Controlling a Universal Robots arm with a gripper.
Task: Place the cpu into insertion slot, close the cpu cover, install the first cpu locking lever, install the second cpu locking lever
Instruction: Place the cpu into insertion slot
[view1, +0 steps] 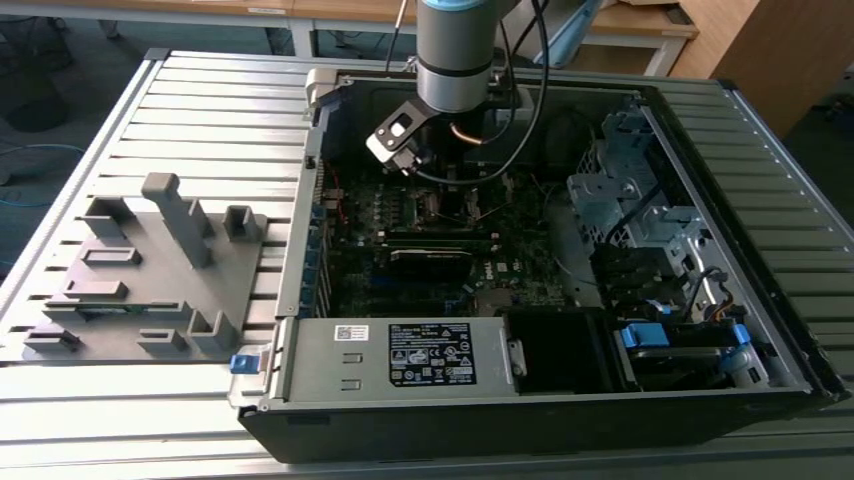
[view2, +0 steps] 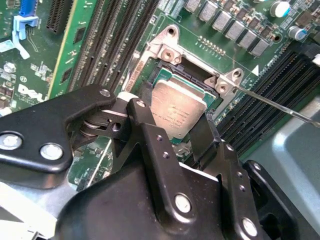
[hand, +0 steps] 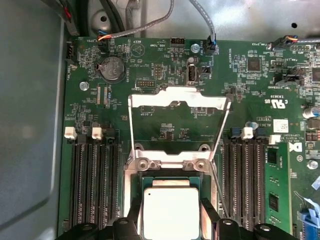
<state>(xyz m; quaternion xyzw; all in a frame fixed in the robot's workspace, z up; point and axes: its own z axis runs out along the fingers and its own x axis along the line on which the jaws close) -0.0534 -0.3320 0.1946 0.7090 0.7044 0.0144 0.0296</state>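
1. A slatted metal surface (view1: 200, 110) is seen carrying an open computer case (view1: 534, 425), and a grey moulded fixture (view1: 147, 280) is laid beside it at the exterior view's left.
2. The arm (view1: 454, 50) is extended down into the case, above the green motherboard (hand: 165, 65).
3. The cpu cover (hand: 177, 99) is found open, tilted back on its hinge away from the insertion slot (hand: 131, 195).
4. The cpu (hand: 171, 212) is seated within the insertion slot, with its metal top turned upward.
5. The pincer (view2: 172, 120) is positioned astride the cpu. Whether it is clenched on the chip or released cannot be told.
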